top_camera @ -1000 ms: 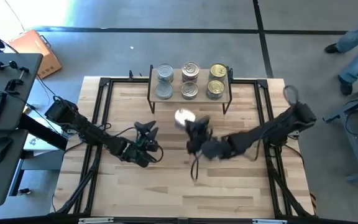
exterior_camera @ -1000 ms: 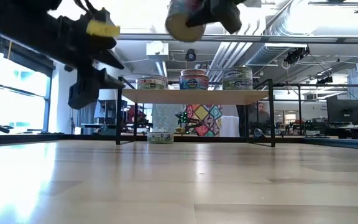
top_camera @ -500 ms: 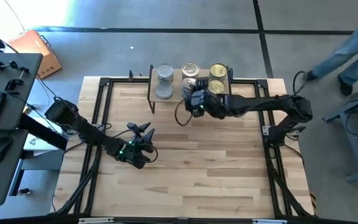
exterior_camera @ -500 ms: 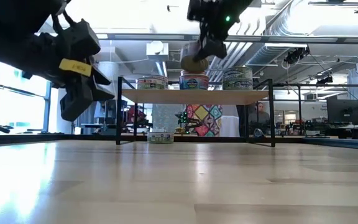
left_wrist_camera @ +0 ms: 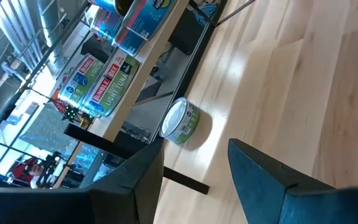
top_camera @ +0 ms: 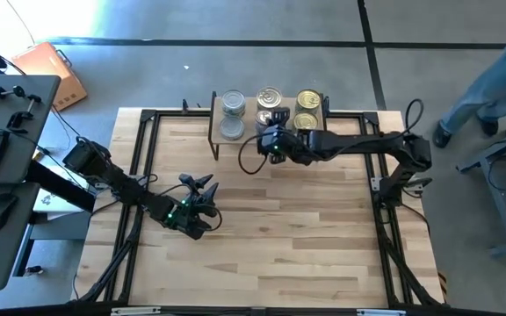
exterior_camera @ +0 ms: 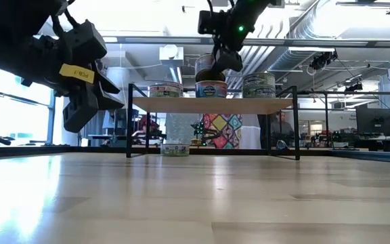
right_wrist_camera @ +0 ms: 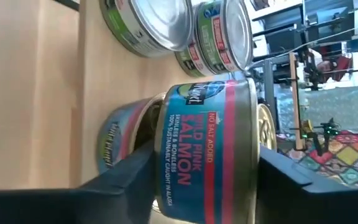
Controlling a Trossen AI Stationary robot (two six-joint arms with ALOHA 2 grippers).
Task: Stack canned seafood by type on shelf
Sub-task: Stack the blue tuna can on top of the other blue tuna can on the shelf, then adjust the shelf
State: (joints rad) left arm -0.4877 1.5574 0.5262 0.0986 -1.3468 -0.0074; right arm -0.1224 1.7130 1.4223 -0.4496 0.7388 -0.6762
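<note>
Near left of the table point(top_camera: 262, 254): left gripper point(top_camera: 202, 188) hangs above bare wood, fingers point(left_wrist_camera: 263, 183) spread, nothing between them.

Mid-table, far side: right gripper point(top_camera: 269, 143) reaches to the shelf point(top_camera: 313, 133) front, at its middle column. Its fingers flank a blue-and-red salmon tin point(right_wrist_camera: 207, 149); in the low view this tin point(exterior_camera: 208, 68) sits atop another tin point(exterior_camera: 211, 88) on the shelf. Whether the pads press it or have let go is hard to make out.

Right arm hides the near middle tins from above. Other tins visible: silver pair point(top_camera: 232, 114) left, gold pair point(top_camera: 307, 111) right.

Under the shelf, one green tin point(left_wrist_camera: 181, 121) lies on the table.

Far right, a person point(top_camera: 490, 75), cut off by the frame edge.
</note>
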